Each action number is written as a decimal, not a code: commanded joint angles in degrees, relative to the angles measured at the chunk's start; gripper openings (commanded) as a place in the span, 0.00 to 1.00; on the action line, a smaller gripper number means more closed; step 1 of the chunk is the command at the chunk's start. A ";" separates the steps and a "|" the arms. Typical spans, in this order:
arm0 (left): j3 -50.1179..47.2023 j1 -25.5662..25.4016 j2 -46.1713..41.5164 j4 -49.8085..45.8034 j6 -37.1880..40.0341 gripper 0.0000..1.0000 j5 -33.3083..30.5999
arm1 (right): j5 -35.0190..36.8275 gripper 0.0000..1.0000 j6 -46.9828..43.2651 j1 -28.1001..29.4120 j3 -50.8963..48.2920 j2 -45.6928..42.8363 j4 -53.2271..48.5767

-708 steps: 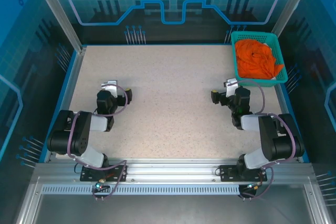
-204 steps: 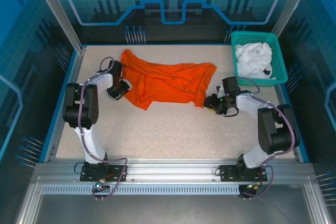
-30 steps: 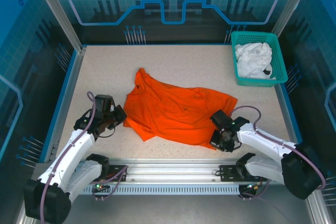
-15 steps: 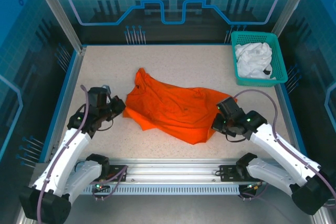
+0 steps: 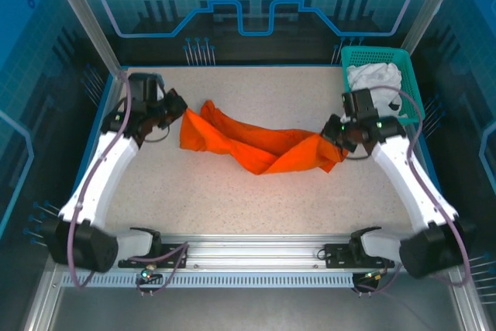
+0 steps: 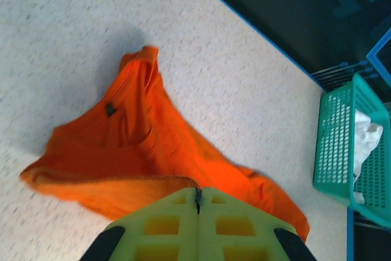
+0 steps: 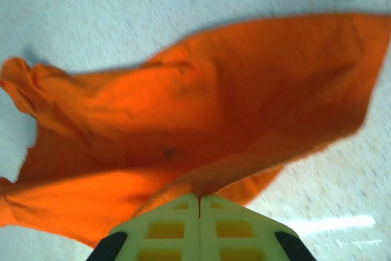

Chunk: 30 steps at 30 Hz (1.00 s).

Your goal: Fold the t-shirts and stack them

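Orange t-shirt (image 5: 263,149): it hangs as a twisted band between the two hands above the far half of the table (image 5: 232,207), high at each end and sagging in the middle. Whether the lowest fold touches the table cannot be told from above.

A small dark label (image 6: 110,109) sits inside the collar in the left wrist view, too small to read.

The left hand (image 5: 177,106) is clamped on the shirt's left end; from the wrist its yellow-green fingers (image 6: 159,224) are pressed together with an orange hem caught at their tips (image 6: 197,191). The right hand (image 5: 332,136) grips the right end, and its wrist view shows the same closed pair (image 7: 200,198) with a folded edge pinched between them and the rest of the cloth (image 7: 214,102) spread beyond, blurred at the right.

The cloth is plain bright orange, soft and creased, with a darker shaded fold along its length (image 6: 140,151). Sleeves and hem cannot be told apart in the bunching.

The white t-shirt (image 5: 372,83) lies crumpled in the teal lattice basket (image 5: 415,102) at the table's far right corner, its near part hidden behind the right arm. In the left wrist view the basket (image 6: 336,145) is cut off by the frame's right edge, with a bit of white cloth (image 6: 366,139) inside.
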 commanded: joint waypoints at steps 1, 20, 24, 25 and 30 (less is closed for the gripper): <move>10.26 2.41 9.77 0.86 1.48 0.00 4.67 | -5.31 0.00 -3.74 -2.72 10.29 10.52 3.81; 72.68 13.62 34.53 2.47 8.02 0.00 20.22 | -14.65 0.00 -8.04 -7.81 77.08 41.40 -1.13; 49.50 13.37 17.88 8.52 7.92 0.00 23.22 | -16.14 0.00 -8.35 -7.83 50.75 23.17 6.78; 43.27 13.28 13.46 8.44 8.42 0.00 23.74 | -16.32 0.00 -8.67 -7.58 44.34 18.88 7.87; 10.66 12.26 -12.04 9.50 7.70 0.00 21.85 | -16.24 0.00 -9.78 -6.74 13.03 -1.28 11.09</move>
